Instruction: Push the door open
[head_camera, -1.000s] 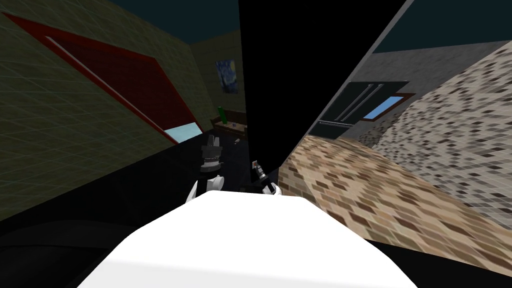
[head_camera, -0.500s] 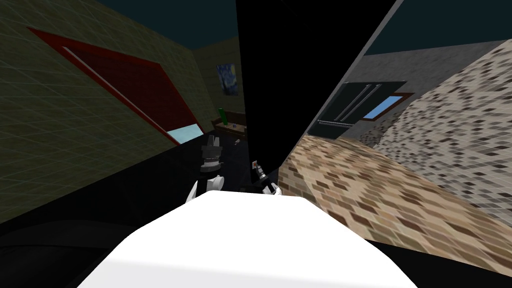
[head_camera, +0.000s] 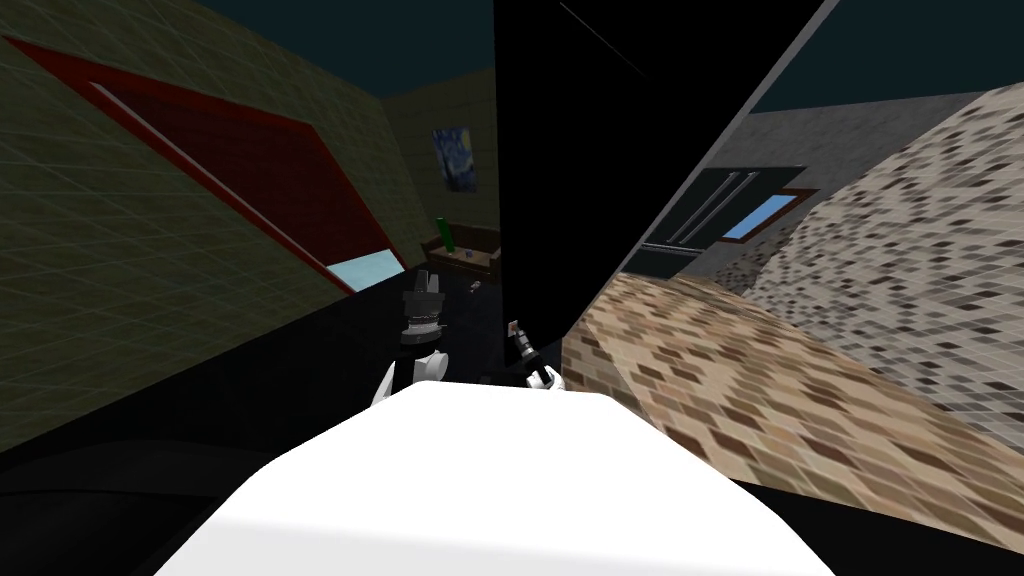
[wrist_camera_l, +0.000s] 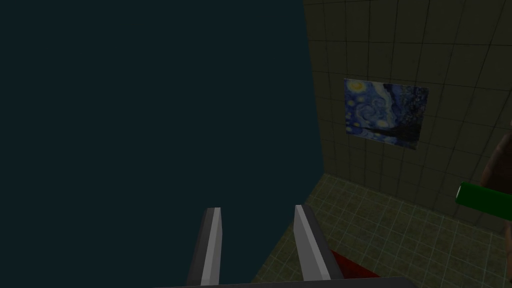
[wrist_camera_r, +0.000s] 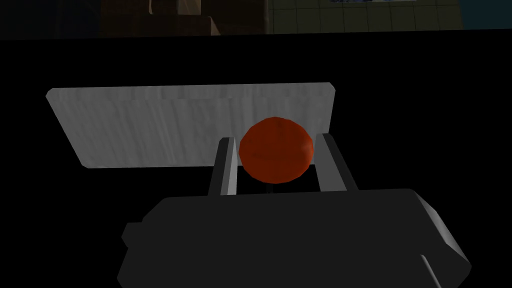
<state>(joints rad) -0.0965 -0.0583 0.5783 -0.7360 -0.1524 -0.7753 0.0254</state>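
1. The right gripper (wrist_camera_r: 276, 139) has its jaws clenched on the round red-orange knob (wrist_camera_r: 275, 150), one blade against each side. That hold, I'd judge, lets the arm steer the door as well as shove it.
2. The knob sits on a grey plate (wrist_camera_r: 150, 125) fixed to the black door (head_camera: 620, 150). In the head view the door is the tall dark slab in the upper middle of the frame, and the right gripper is small against its lower left edge.
3. The left gripper (wrist_camera_l: 256, 207) sits left of centre in the head view, its jaws released and holding nothing. It looks parked clear of the door's swing.
4. Right of the slab, a brown patterned floor (head_camera: 760, 400) and a speckled tiled wall (head_camera: 900, 230) show, so the door seems already partly open. More push is probably needed.
5. On the left are olive tiled walls, a blue swirling painting (wrist_camera_l: 385, 112), and a low brown table (head_camera: 470, 262) bearing a green cylinder (wrist_camera_l: 482, 200). The room is dim.
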